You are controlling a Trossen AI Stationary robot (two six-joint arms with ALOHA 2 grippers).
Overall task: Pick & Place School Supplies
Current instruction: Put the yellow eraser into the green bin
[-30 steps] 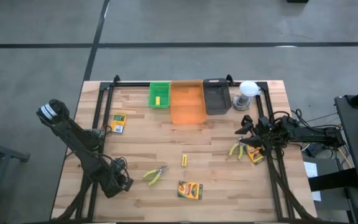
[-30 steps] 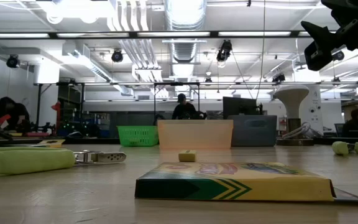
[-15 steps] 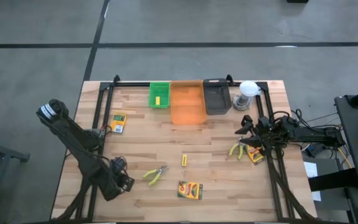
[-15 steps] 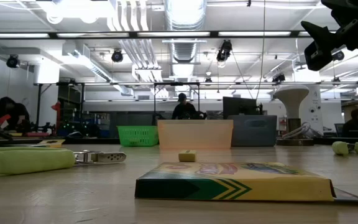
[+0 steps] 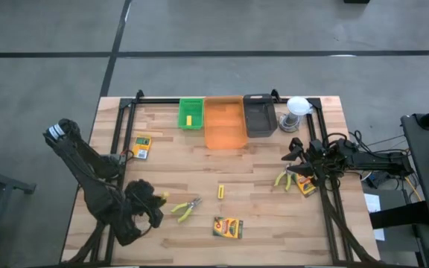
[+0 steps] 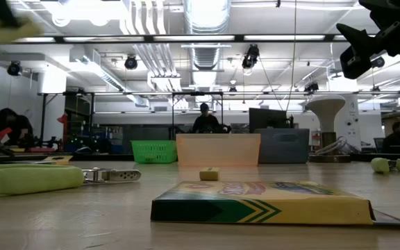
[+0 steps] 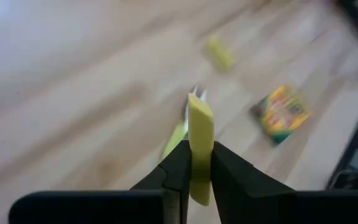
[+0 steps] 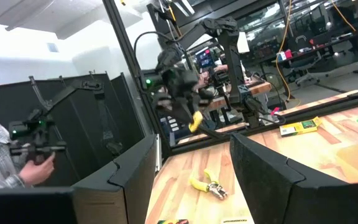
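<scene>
- Yellow block [image 7: 200, 149]: we see it clenched upright between the left gripper's [image 7: 196, 163] fingers, raised over the wooden table [image 5: 185, 160] near the pliers [image 5: 187, 208].
- Right gripper [image 5: 295, 158]: we find its fingers spread and empty, held above the table's right edge, near the second pliers [image 5: 282, 179].
- Crayon box [image 5: 228, 227]: flat at the near edge.

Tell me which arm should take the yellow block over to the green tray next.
Left. Its claw is already shut on a yellow block, raised above the table's near left. The right claw, open and empty, waits at the right edge, so the green tray is likely the left arm's job.
</scene>
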